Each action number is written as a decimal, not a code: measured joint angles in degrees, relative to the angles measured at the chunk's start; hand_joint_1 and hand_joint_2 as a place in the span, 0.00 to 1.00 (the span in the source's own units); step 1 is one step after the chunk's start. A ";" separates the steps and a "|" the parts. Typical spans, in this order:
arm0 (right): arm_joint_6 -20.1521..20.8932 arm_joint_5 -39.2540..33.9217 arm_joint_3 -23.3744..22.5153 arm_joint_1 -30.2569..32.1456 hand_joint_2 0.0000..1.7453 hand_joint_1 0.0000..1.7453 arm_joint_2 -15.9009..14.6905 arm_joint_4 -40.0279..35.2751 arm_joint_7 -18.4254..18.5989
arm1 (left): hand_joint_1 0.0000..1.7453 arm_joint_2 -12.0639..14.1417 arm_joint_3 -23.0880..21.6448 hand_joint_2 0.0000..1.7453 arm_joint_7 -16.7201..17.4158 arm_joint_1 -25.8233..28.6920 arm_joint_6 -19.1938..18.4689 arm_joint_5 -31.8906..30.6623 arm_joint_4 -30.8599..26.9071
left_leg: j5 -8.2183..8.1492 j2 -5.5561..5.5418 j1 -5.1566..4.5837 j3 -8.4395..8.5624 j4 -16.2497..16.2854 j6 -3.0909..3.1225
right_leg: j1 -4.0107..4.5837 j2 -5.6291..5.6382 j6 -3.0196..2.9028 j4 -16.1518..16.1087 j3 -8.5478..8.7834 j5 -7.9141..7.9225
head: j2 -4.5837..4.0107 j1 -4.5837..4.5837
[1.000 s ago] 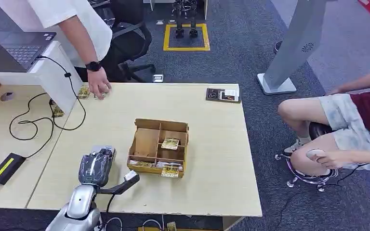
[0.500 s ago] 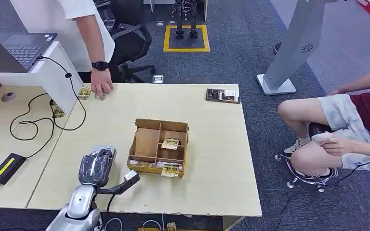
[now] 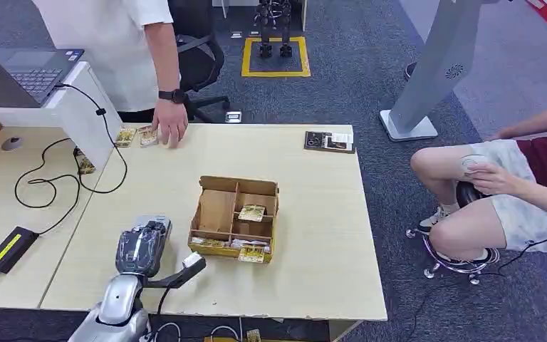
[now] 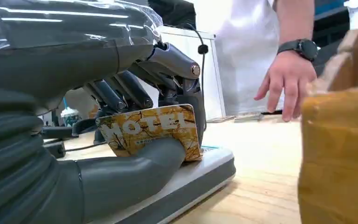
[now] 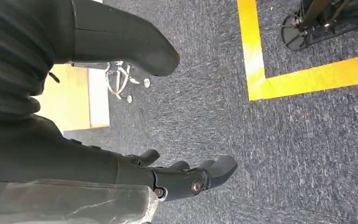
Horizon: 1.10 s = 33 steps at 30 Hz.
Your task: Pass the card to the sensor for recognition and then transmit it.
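Pinching yellow "HOTEL" card [image 4: 151,133] over sensor [image 4: 191,179]: left hand [image 4: 135,116]; right hand [image 5: 186,175] spread, w/ nothing.

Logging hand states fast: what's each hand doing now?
Left hand: holding a card over the sensor.
Right hand: open, holding nothing.
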 joint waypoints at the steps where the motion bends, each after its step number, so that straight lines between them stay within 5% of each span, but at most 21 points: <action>1: -0.02 0.07 -0.09 0.00 1.00 0.00 0.00 0.00 0.00 | 1.00 -0.02 0.02 1.00 -0.78 0.23 2.27 0.65 0.00 | 0.00 0.00 0.00 0.00 0.00 0.00 | 0.00 0.00 0.00 0.00 -0.01 0.00 | 0.00 0.00; 5: -0.55 0.33 -0.28 0.06 1.00 0.00 0.00 0.11 -0.33 | 1.00 -0.81 1.92 1.00 -6.52 2.29 6.73 2.77 -3.55 | 0.00 0.00 0.00 -0.04 0.01 0.00 | 0.00 0.00 0.00 -0.01 -0.09 0.00 | 0.00 0.00; 11: -1.97 1.16 -0.31 -0.01 1.00 0.00 0.00 0.94 -0.92 | 1.00 -6.84 10.39 1.00 -24.16 3.08 6.88 7.78 -14.58 | 0.06 -0.01 0.00 -0.33 0.05 0.09 | 0.00 -0.03 0.07 -0.03 -0.33 0.08 | 0.00 0.00; 16: -3.43 1.68 -0.13 -0.43 1.00 0.00 -0.50 3.43 -0.92 | 1.00 -9.14 11.65 1.00 -21.38 -1.60 6.88 6.73 -16.35 | 0.08 0.00 0.00 -0.31 0.05 0.08 | 0.00 -0.01 0.04 0.00 -0.32 0.10 | 0.00 0.00; 28: -5.71 2.36 0.39 -1.14 1.00 0.00 -2.05 8.35 -0.85 | 1.00 -10.30 11.65 1.00 -21.00 -7.66 6.83 8.81 -16.17 | 0.16 -0.01 0.00 -0.41 0.06 0.08 | 0.00 -0.02 0.06 -0.02 -0.43 0.11 | 0.00 0.00; 33: -6.10 2.45 1.05 -1.45 1.00 0.00 -2.49 9.73 -0.76 | 1.00 -10.38 10.91 1.00 -17.66 -11.62 6.77 11.56 -13.44 | 0.17 -0.01 0.00 -0.44 0.06 0.07 | 0.00 0.00 0.05 -0.01 -0.46 0.18 | 0.00 0.00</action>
